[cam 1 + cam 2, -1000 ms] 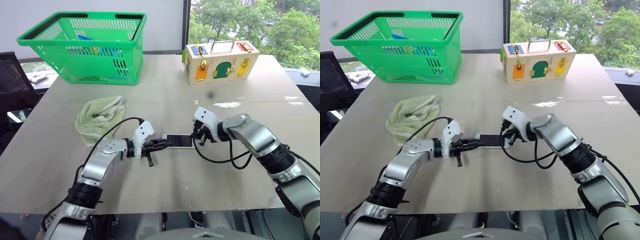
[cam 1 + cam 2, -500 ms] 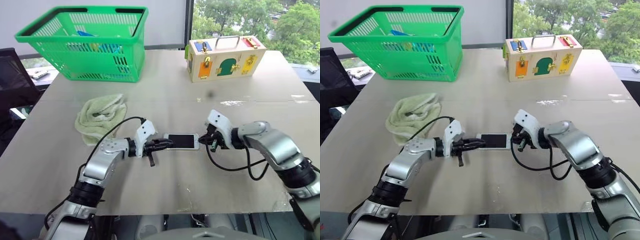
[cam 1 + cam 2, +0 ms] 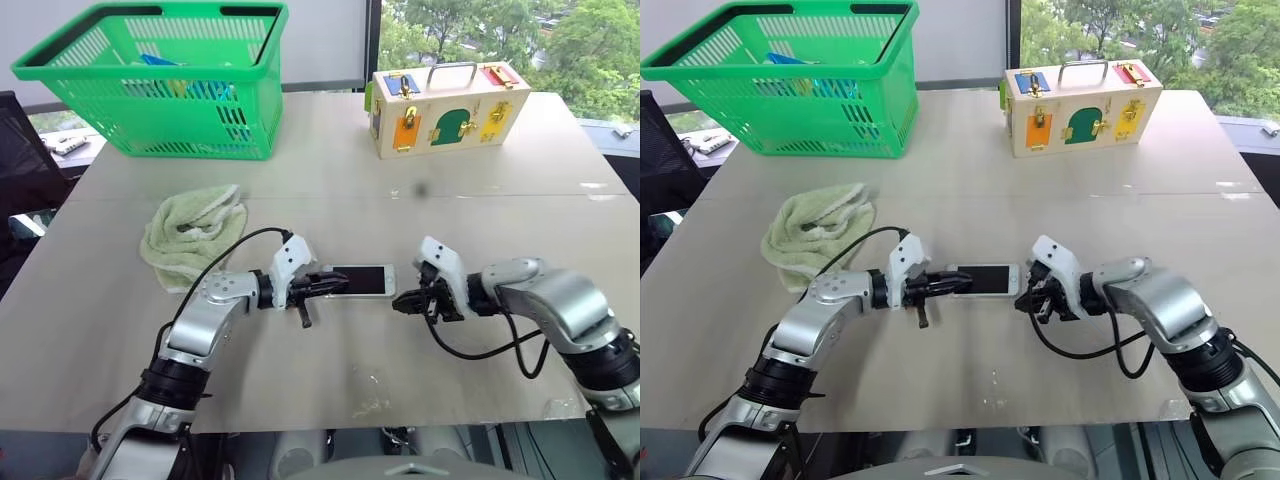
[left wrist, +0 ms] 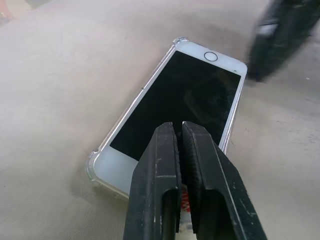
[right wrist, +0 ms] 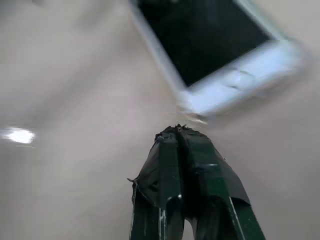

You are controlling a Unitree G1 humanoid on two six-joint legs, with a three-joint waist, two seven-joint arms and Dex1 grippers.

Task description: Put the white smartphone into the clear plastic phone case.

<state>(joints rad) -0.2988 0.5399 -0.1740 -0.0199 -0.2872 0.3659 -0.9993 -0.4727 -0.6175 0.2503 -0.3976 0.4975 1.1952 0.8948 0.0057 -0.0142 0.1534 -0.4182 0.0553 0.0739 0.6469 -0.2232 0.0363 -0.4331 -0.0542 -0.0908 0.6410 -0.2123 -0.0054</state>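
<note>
- The white smartphone (image 3: 362, 281) lies flat, screen up, near the middle of the table (image 3: 330, 190), a little toward the near edge, its long side running along that edge.
- In my left wrist view the clear plastic phone case (image 4: 93, 161) shows as a glinting rim with bumper corners around the phone's edges, so the phone sits inside it.
- My left gripper (image 3: 338, 284) has its two black fingers (image 4: 160, 165) pressed together, nothing between them. Their tips lie over the phone's end nearer the table's left edge; whether they press on the screen I cannot tell.
- My right gripper (image 3: 403, 305) is also closed, fingers together and holding nothing. It points at the phone's other end, the one with the round home button, and sits just beside it, apart from it.
- A crumpled pale green towel (image 3: 194, 232) lies toward the table's left edge, well apart from the phone.
- A green plastic basket (image 3: 152, 80) stands at the far left corner, with some items inside.
- A wooden latch box (image 3: 446, 107) with coloured doors and a wire handle stands toward the far right corner.
</note>
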